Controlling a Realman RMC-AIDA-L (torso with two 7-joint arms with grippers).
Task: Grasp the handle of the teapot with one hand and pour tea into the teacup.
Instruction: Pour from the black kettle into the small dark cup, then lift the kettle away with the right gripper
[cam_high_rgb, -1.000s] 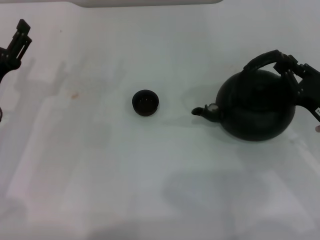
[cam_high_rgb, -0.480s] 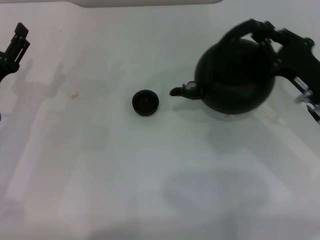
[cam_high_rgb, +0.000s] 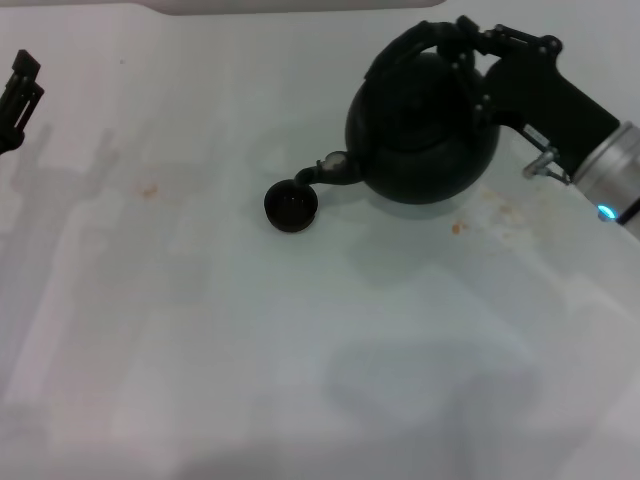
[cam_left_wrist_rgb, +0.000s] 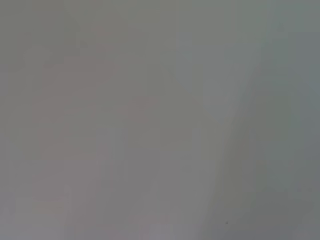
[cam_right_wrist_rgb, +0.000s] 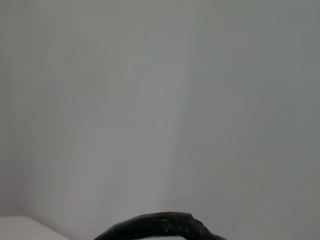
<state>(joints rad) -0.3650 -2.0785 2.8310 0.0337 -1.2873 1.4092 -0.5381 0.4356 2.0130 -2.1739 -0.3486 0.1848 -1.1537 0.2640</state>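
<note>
On the pale desk (cam_high_rgb: 300, 380), nearest the robot, sits the teacup (cam_high_rgb: 291, 205), tiny, round and dark. Just beyond it at two o'clock the teapot (cam_high_rgb: 420, 130), squat, black and glossy, hangs tilted, its short spout (cam_high_rgb: 335, 172) over the cup's rim. The right end effector (cam_high_rgb: 470, 45) is clamped on the arched handle (cam_high_rgb: 415, 42). To pour well, I judge it best to tip slowly, keeping the spout centred. At nine o'clock, far off, the left end effector (cam_high_rgb: 20, 90) idles; its state I cannot tell
</note>
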